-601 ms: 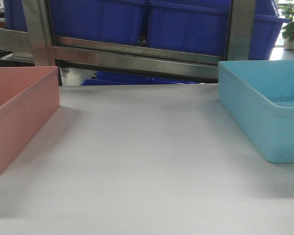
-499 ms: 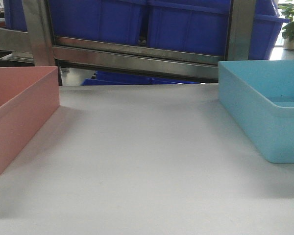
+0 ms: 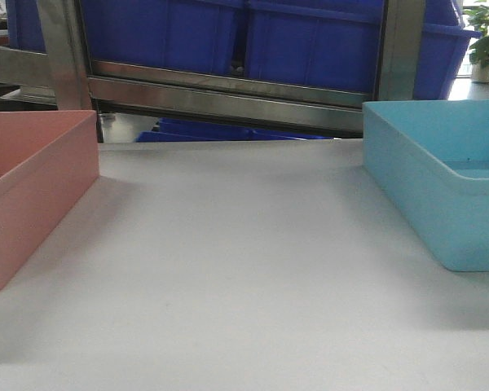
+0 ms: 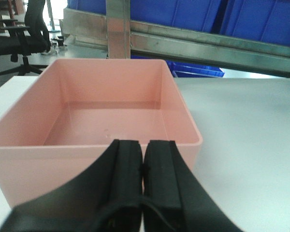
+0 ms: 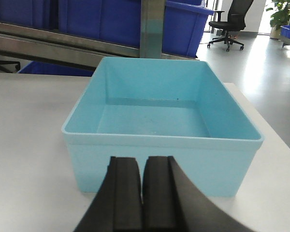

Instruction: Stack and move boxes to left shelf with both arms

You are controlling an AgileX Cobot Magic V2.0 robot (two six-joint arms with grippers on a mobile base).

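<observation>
The front view sits low over the desk [image 3: 244, 269], facing the far rack [image 3: 228, 91], with both boxes at its edges. The wrist views look forward past the left hand [image 4: 142, 188], near the pink box [image 4: 111, 96], and the right hand [image 5: 142, 193], near the blue box [image 5: 154, 82].

White tabletop [image 3: 244, 269] bears pink box [image 3: 33, 195] and blue box [image 3: 428, 195]

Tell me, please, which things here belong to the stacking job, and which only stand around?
For the job:
pink box
light blue box

Only standing around:
steel shelf
dark blue bins
office chair
potted plant
white table, which only carries the boxes
</observation>
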